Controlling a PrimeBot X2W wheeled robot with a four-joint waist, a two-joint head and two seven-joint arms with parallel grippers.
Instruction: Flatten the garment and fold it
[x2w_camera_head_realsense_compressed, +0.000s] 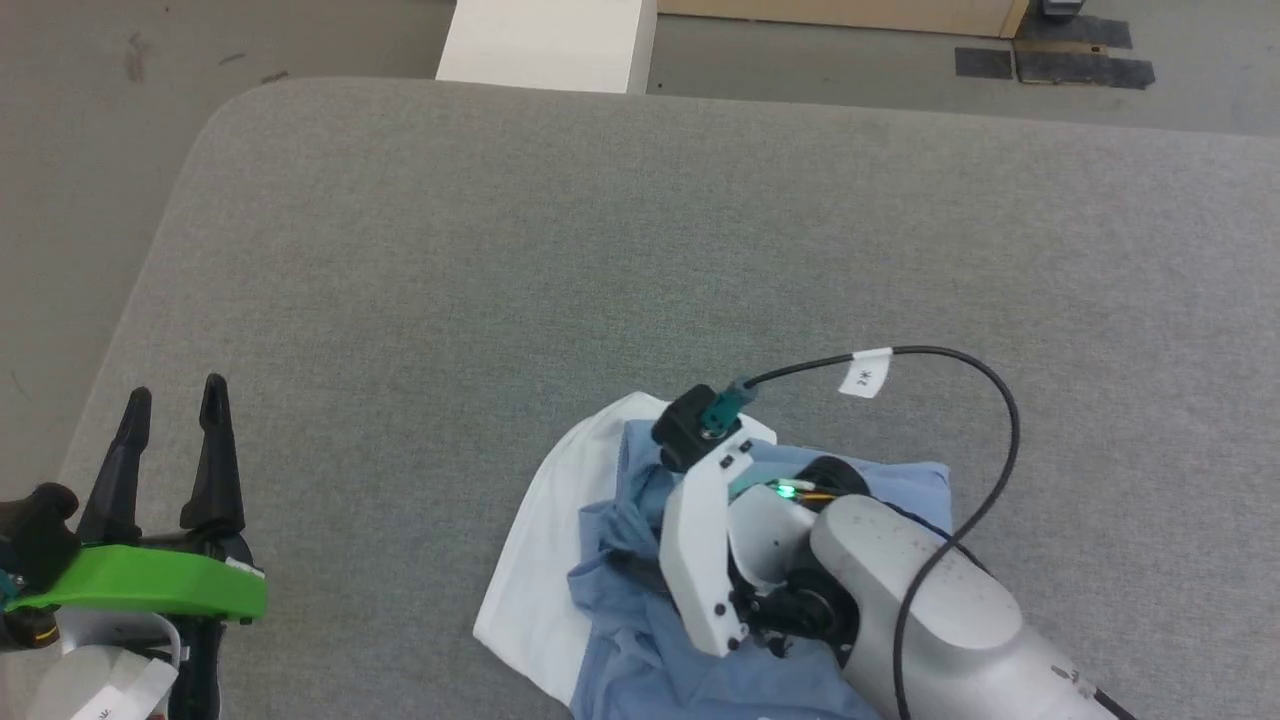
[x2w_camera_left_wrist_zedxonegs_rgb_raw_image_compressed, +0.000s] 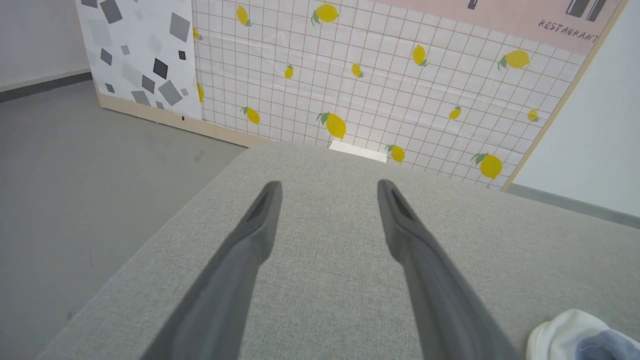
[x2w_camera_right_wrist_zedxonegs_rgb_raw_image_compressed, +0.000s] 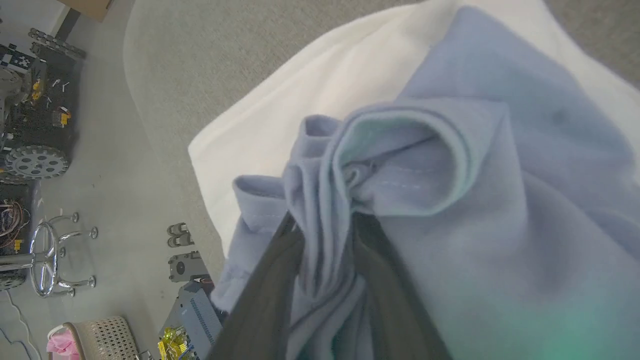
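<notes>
The garment (x2w_camera_head_realsense_compressed: 620, 600), light blue with a white underside, lies crumpled in a heap at the near middle of the grey padded table (x2w_camera_head_realsense_compressed: 600, 250). My right arm (x2w_camera_head_realsense_compressed: 900, 600) reaches down onto it from the lower right. In the right wrist view my right gripper (x2w_camera_right_wrist_zedxonegs_rgb_raw_image_compressed: 325, 225) has a bunched fold of the garment (x2w_camera_right_wrist_zedxonegs_rgb_raw_image_compressed: 500, 200) pinched between its two dark fingers. My left gripper (x2w_camera_head_realsense_compressed: 175, 395) hovers open near the table's left edge, well apart from the cloth. Its fingers (x2w_camera_left_wrist_zedxonegs_rgb_raw_image_compressed: 260, 210) are spread wide over bare table, and a corner of the garment (x2w_camera_left_wrist_zedxonegs_rgb_raw_image_compressed: 590, 340) shows at that view's lower right.
A white box (x2w_camera_head_realsense_compressed: 548, 45) stands on the floor just past the table's far edge. A black cable (x2w_camera_head_realsense_compressed: 1000, 420) loops above my right wrist. A lemon-patterned panel (x2w_camera_left_wrist_zedxonegs_rgb_raw_image_compressed: 375, 75) stands beyond the table. Floor clutter, including a wheeled machine (x2w_camera_right_wrist_zedxonegs_rgb_raw_image_compressed: 35, 160) and a basket (x2w_camera_right_wrist_zedxonegs_rgb_raw_image_compressed: 100, 335), lies beside the table.
</notes>
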